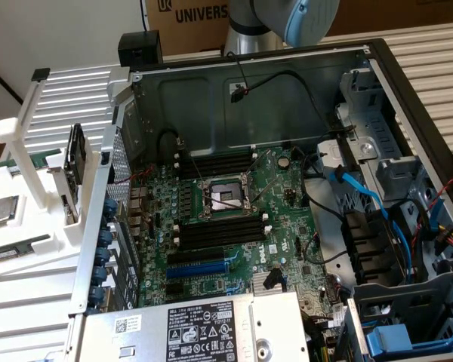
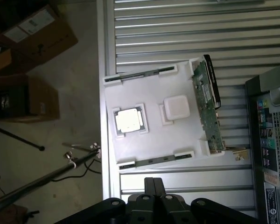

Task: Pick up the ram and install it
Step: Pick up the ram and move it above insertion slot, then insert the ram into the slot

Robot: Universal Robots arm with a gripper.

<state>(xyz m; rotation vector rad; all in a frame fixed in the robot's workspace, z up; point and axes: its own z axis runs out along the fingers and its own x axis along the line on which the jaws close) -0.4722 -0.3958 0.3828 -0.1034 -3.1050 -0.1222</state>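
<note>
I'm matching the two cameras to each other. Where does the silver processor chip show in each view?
Exterior view: the chip lies in the white tray at the exterior view's left edge, outside the computer case.
Wrist view: the chip sits in a square pocket of the tray, beside a white square block.
Shared landmark: the upright card on the tray's side nearest the case.

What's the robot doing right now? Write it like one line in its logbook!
gripper: shut, empty | where: raised, apart from white tray | ram: lying in tray, untouched | pick: not yet done
</note>
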